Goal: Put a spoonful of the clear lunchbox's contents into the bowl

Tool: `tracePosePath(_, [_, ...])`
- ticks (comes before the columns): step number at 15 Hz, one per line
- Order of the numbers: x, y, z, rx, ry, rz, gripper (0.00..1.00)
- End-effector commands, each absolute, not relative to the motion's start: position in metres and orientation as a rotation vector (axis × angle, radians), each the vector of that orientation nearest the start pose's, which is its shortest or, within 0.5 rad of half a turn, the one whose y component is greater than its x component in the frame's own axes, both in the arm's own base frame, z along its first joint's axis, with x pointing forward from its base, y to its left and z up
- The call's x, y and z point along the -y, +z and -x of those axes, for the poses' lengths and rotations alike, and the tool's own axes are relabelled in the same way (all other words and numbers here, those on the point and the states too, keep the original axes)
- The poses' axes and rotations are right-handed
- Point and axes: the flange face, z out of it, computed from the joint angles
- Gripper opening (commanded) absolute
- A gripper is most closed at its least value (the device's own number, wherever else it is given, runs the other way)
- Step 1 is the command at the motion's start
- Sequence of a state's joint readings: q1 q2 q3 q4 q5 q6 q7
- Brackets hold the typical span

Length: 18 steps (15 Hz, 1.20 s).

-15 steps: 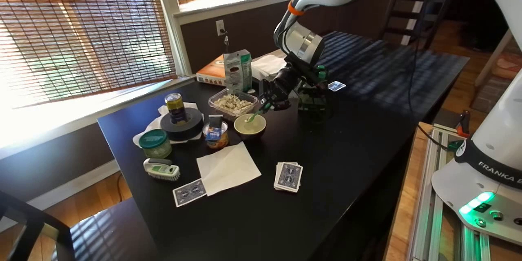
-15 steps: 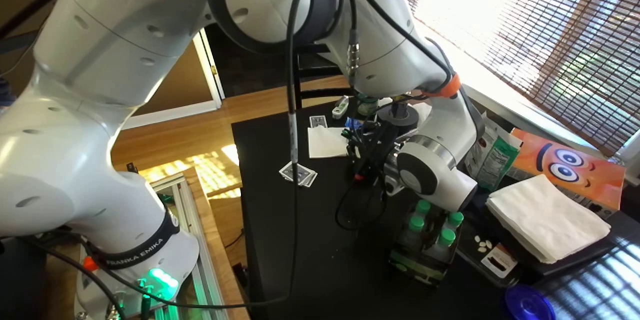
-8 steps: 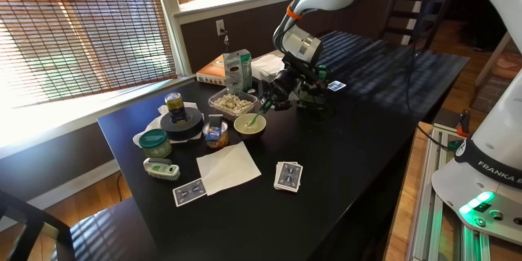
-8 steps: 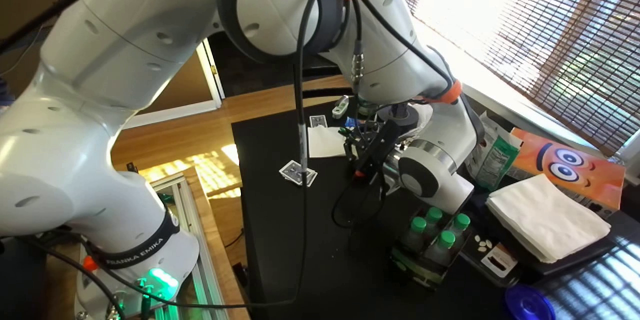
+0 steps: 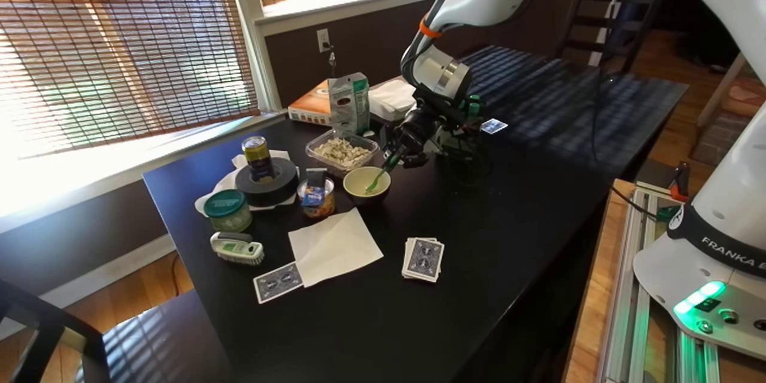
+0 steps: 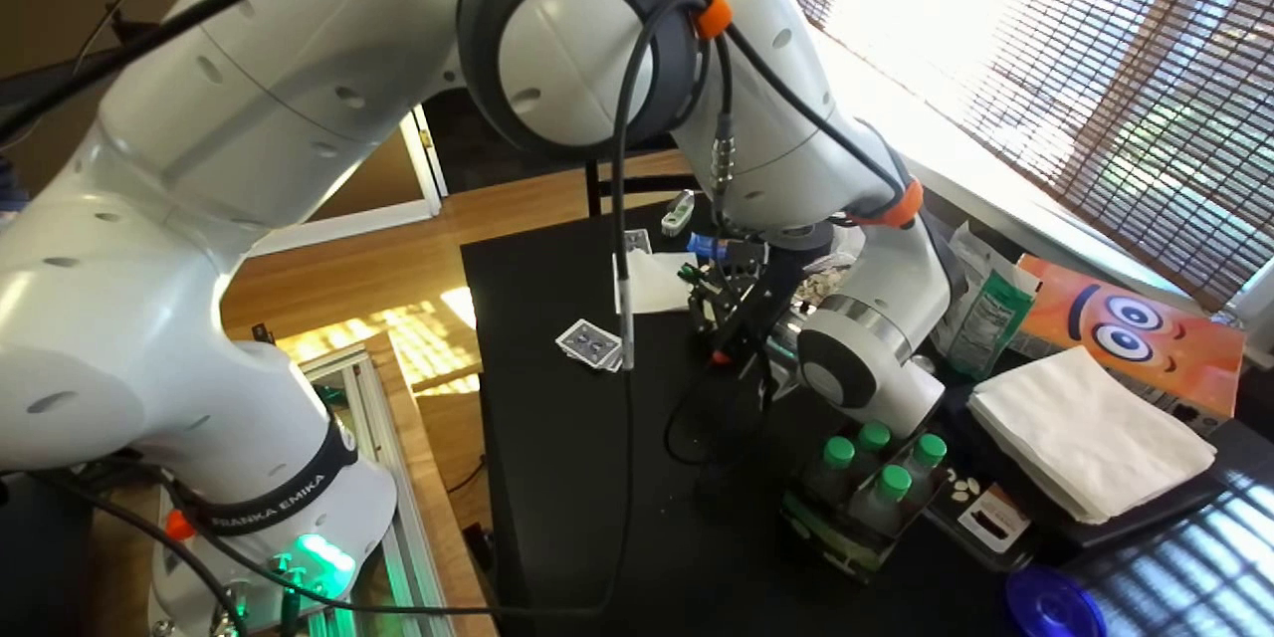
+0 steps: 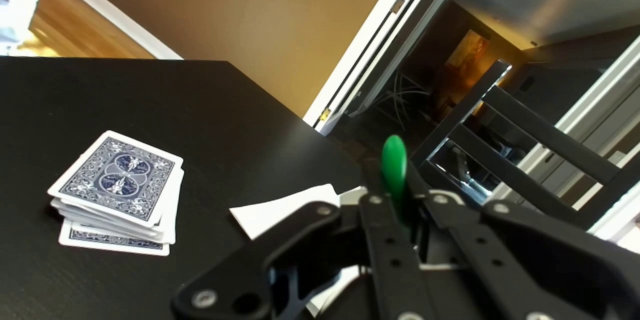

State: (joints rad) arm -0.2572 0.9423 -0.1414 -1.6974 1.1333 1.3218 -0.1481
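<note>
Clear lunchbox (image 5: 326, 163) sits on the black tabletop (image 5: 479, 227), with a heap of pale food bits (image 5: 341, 149) inside. Just beside it is the small cream bowl (image 5: 356, 184); it is hard to tell if the 2 touch. A green spoon (image 5: 378, 178) leans, and its scoop end is down inside the bowl. What the scoop holds is too small to see. The 2 fingers (image 7: 387, 252) are closed tight on the spoon's handle, and a bit of green sticks out past their tips in the wrist view. A small tin (image 5: 323, 210) is near the bowl. In an exterior view, a pouch (image 5: 347, 105) stands just behind the lunchbox, near an orange box (image 5: 310, 105). A can (image 5: 258, 161) stands on or in a roll of black tape, near a teal-lidded tub (image 5: 232, 221) and a brush (image 5: 236, 246). A sheet of paper (image 5: 335, 245) lies near, with 1 playing card (image 5: 278, 282) touching it and a pile of cards (image 7: 120, 175) apart from it. In an exterior view, 4 green-capped bottles (image 6: 878, 513) stand in a carton (image 6: 831, 532).
</note>
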Motion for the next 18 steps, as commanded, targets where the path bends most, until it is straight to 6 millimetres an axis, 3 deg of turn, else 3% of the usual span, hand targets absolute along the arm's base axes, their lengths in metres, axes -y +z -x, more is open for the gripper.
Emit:
tracePosePath(1, [0.107,0.067,-0.544,-0.718,0.919,1.560,0.36])
tracePosePath(7, [0.104,0.085,-0.541,-0.686,0.925,1.587,0.78])
tracePosePath(10, [0.095,0.103,-0.535,-0.621,0.932,1.697,0.98])
tracePosePath(18, [0.065,0.176,-0.518,-0.192,0.874,1.935,1.00])
